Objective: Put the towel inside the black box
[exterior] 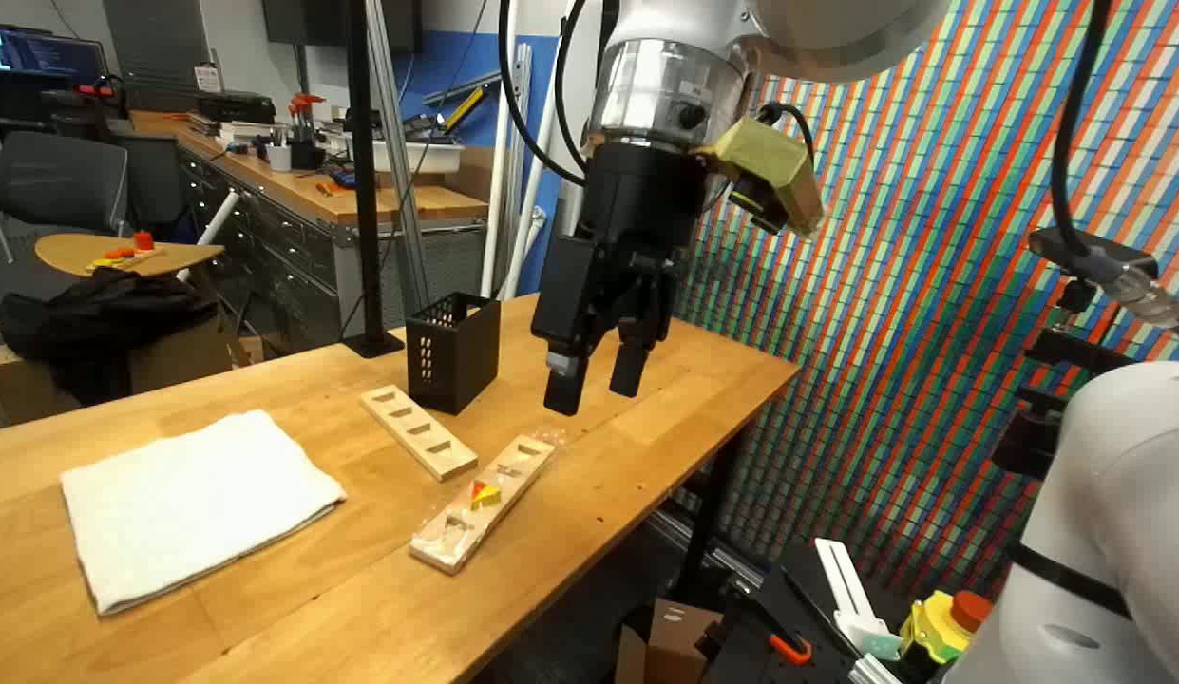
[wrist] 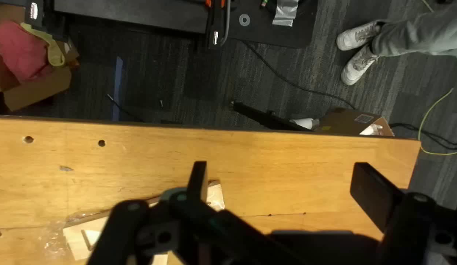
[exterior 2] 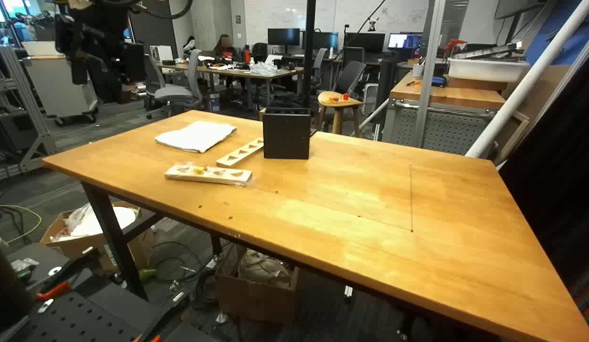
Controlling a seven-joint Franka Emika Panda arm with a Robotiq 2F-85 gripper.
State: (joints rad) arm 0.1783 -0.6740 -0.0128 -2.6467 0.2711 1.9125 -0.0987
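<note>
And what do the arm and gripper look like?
The arm is smooth, rounded, pale grey-white, with a shiny silver collar above the gripper. The gripper is black and angular, with two blocky fingers. A dull-yellow boxy piece sits beside the collar; black cables loop alongside. No lettering legible.

no readable text, blurred screen [exterior: 52, 57], tiny label [wrist: 363, 118] on cardboard box [wrist: 340, 119]

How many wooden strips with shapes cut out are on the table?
2: one bare strip close to the black box; the other, a plastic-wrapped strip with red and yellow pieces, farther from it. No others show.
</note>
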